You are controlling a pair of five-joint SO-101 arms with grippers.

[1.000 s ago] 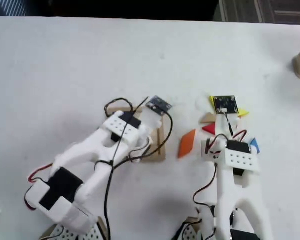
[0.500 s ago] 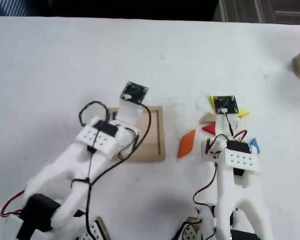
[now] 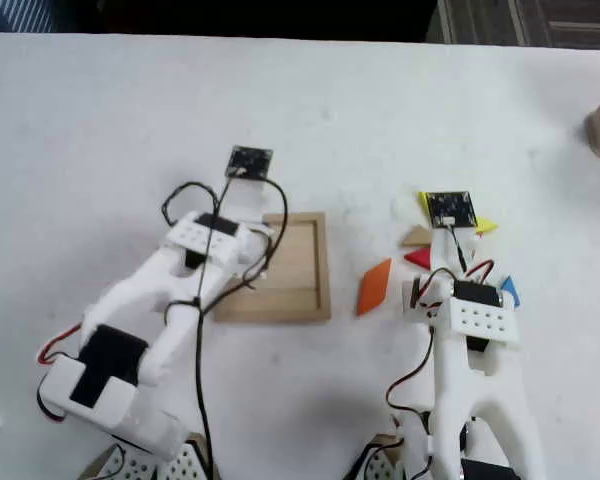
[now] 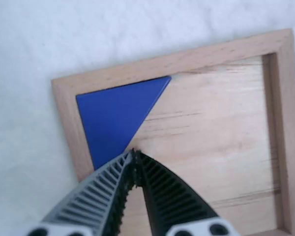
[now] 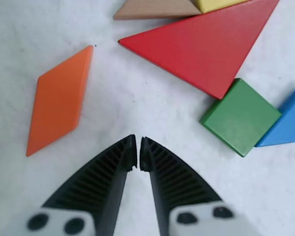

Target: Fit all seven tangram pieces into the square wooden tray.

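High view: white table (image 3: pixel 110 110) holds the tray (image 3: pixel 280 313), dark room (image 3: pixel 230 15) behind.

You've swung the left gripper (image 4: pixel 135 153) from over the tray's (image 3: pixel 280 315) upper right to its upper left, uncovering most of it.

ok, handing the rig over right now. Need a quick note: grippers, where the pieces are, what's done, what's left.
Grippers: left gripper shut and empty, over the tray, tips at the edge of the dark blue triangle. Right gripper shut and empty, over the table between the orange parallelogram and the green square.
Done: dark blue triangle lies flat in a tray corner.
Left: six pieces on the table beside the tray: orange parallelogram, red triangle, green square, light blue piece, tan triangle, yellow piece.
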